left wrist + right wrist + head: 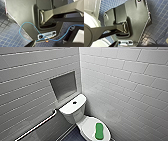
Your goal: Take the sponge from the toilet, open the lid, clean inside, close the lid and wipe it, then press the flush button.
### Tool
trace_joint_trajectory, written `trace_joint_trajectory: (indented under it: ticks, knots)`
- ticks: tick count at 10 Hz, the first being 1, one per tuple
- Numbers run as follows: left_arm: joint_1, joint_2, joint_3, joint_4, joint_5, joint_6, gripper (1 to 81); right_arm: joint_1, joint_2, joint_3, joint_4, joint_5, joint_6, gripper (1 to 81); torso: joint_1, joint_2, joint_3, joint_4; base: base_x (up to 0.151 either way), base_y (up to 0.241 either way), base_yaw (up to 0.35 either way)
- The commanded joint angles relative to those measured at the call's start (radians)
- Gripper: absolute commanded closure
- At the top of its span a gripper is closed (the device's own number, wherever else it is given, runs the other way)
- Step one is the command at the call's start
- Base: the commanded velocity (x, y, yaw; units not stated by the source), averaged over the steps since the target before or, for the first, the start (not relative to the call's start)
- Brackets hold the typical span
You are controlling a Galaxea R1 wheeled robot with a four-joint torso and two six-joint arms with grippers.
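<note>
Lying on closed white lid (87, 125), bright green round-ended sponge (99, 130); left end effector (31, 43), right end effector (114, 44): open, empty

One white toilet (75, 112) stands in the corner where two tiled walls (130, 82) meet. It carries one closed lid (88, 125), one green sponge (99, 131) and one dark flush button (74, 102). The left wall holds one recessed niche (63, 85) and one grab rail (37, 125). One blue cable (28, 26) loops beside the robot's base.
</note>
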Motion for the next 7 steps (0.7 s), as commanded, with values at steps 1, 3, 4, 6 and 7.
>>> trace_joint_trajectory:
  ticks: [1, 3, 4, 6, 7]
  knots:
    - [-0.002, -0.006, 0.0, -0.007, 0.076, 0.007, 1.0, 0.13, -0.136, 0.094, -0.003, -0.009, 0.121, 1.0, 0.062, -0.096, 0.002, 0.0, 0.0, 0.0, 0.0]
    - [0.009, -0.004, 0.0, -0.008, 0.076, 0.007, 1.0, 0.228, -0.177, 0.127, -0.006, -0.021, 0.126, 1.0, 0.099, -0.156, -0.014, 0.0, 0.0, 0.0, 0.0]
    - [0.022, -0.001, 0.0, -0.008, 0.078, 0.005, 1.0, 0.282, -0.178, 0.128, -0.008, -0.038, 0.126, 1.0, 0.122, -0.191, -0.018, 0.0, 0.0, 0.0, 0.0]
    - [0.058, -0.003, 0.0, -0.01, 0.076, 0.005, 1.0, 0.385, -0.175, 0.127, -0.005, -0.107, 0.126, 1.0, 0.169, -0.266, -0.018, 0.0, 0.0, 0.0, 0.0]
    - [0.073, -0.004, 0.0, -0.01, 0.072, 0.005, 1.0, 0.426, -0.175, 0.137, -0.005, -0.13, 0.126, 1.0, 0.193, -0.304, -0.075, 0.0, 0.0, 0.0, 0.0]
